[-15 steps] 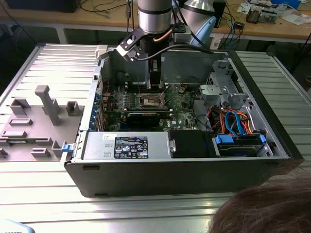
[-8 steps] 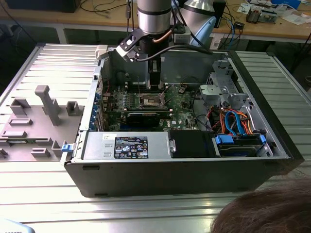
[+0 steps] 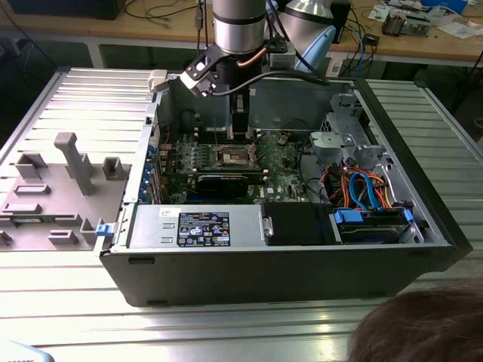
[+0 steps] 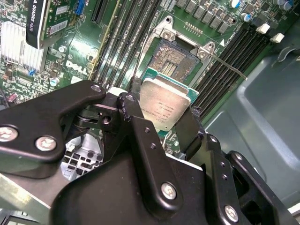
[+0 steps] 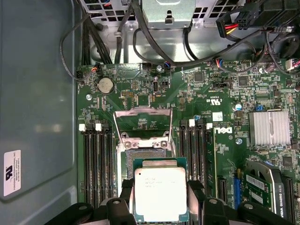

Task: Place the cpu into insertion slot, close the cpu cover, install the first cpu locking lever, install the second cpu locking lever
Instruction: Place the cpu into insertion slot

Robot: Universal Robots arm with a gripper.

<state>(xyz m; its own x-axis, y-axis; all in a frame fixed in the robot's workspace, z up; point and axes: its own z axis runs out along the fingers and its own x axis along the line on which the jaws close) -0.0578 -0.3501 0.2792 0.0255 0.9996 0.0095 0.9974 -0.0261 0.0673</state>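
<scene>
gripper (image 4: 161, 116): closed to chip width, clamped on two opposite edges of the cpu (image 5: 161, 193)
cpu: held above the insertion slot (image 4: 176, 61), off toward one edge, unseated
cpu cover (image 5: 143, 121): tipped up, open
risk: slot damaged if lowered tilted or off-centre

The arm (image 3: 238, 26) comes straight down from above at the far side of the scene, wrist vertical. Its gripper (image 5: 160, 206) points downward, black fingers (image 5: 196, 197) pressed against opposite edges of the cpu (image 5: 160, 190), holding it flat.
</scene>
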